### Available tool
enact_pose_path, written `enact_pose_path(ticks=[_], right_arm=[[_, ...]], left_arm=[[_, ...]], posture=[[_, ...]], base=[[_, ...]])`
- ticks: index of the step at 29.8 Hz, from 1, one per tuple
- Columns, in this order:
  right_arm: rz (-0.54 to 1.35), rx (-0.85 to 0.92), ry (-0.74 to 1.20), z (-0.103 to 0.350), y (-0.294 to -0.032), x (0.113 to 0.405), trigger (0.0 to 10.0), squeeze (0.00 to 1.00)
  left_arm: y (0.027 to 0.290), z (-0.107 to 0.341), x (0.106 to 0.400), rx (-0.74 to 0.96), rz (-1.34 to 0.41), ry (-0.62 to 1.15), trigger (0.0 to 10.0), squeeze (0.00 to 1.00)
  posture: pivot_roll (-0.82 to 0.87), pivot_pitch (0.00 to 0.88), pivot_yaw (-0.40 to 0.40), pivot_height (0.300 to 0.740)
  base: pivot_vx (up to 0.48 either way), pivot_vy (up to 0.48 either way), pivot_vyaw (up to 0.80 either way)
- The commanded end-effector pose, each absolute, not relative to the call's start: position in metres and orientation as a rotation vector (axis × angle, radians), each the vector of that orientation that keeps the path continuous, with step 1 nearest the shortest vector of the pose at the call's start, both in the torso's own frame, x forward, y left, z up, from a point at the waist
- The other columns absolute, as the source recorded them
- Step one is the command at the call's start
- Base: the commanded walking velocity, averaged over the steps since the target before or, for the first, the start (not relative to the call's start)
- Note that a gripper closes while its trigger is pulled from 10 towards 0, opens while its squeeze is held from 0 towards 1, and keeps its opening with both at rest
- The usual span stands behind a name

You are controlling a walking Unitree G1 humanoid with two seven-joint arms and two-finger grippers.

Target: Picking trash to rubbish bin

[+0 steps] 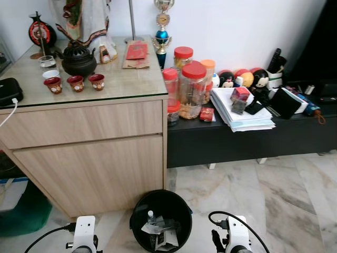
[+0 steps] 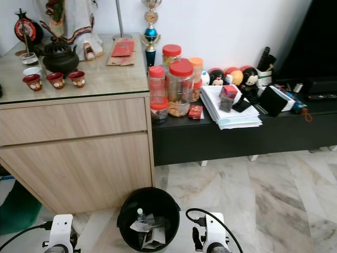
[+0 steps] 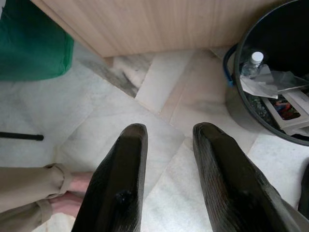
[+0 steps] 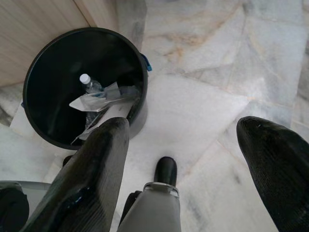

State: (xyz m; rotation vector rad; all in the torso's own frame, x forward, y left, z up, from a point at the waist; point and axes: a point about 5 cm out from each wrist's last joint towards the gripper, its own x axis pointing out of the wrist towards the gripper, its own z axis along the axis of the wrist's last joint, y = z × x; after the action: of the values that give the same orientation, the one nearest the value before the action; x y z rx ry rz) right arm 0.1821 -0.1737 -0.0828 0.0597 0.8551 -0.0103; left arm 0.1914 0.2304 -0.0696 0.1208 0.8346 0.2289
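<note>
**Both grippers empty above the floor, trash already lying in the bin**

We stand before a wooden cabinet [image 1: 89, 158] and a low black bench [image 1: 247, 139], with the black rubbish bin [image 1: 138, 211] on the marble floor [image 1: 263, 195] directly in front of us, between our two arms. Inside the bin we see a small clear plastic bottle [image 4: 90, 85] with a white cap, lying among crumpled paper and wrappers [image 4: 99, 100] and a flat printed carton [image 3: 289, 107].

The left gripper [image 3: 166, 145] hangs over bare floor beside the bin, its fingers parted with nothing between them. The right gripper [image 4: 181, 140] hangs on the bin's other side, its fingers [image 4: 91, 174] spread wide and likewise empty.

We judge the trash to be light. The bottle looks thin-walled, smooth and likely to slip or dent, so a grasp across its middle, closed gently, would suit it; the paper is soft and would crush under the fingers, so a pinch on a raised fold should serve. We cannot make out any loose trash on the floor.

A person's foot and trouser cuff [image 3: 34, 186] appear on the floor close behind the left gripper; a green bag [image 1: 23, 216] sits at the cabinet's left.
</note>
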Motion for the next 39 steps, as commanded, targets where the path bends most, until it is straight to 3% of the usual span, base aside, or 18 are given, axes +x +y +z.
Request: enact_pose_path(ticks=[1, 15, 39], right_arm=[[-0.023, 0.068, 0.85, -0.0822, -0.1752, 0.1833, 10.0, 0.0], [-0.016, 0.067, 0.847, -0.0822, -0.1736, 0.1832, 10.0, 0.0], [-0.015, 0.07, 0.842, -0.0816, -0.1728, 0.1844, 10.0, 0.0]], left_arm=[[0.2319, -0.0689, 0.1928, 0.121, 0.233, 0.84, 10.0, 0.0], [0.232, -0.0697, 0.191, 0.116, 0.238, 0.843, 10.0, 0.0], [0.2315, -0.0697, 0.1912, 0.11, 0.241, 0.841, 10.0, 0.0]], posture=[[-0.05, 0.0, -0.002, 0.74], [-0.05, 0.0, -0.007, 0.74], [-0.05, 0.0, -0.011, 0.74]], base=[[0.0, 0.0, 0.0], [0.0, 0.0, 0.0], [-0.265, 0.0, 0.0]])
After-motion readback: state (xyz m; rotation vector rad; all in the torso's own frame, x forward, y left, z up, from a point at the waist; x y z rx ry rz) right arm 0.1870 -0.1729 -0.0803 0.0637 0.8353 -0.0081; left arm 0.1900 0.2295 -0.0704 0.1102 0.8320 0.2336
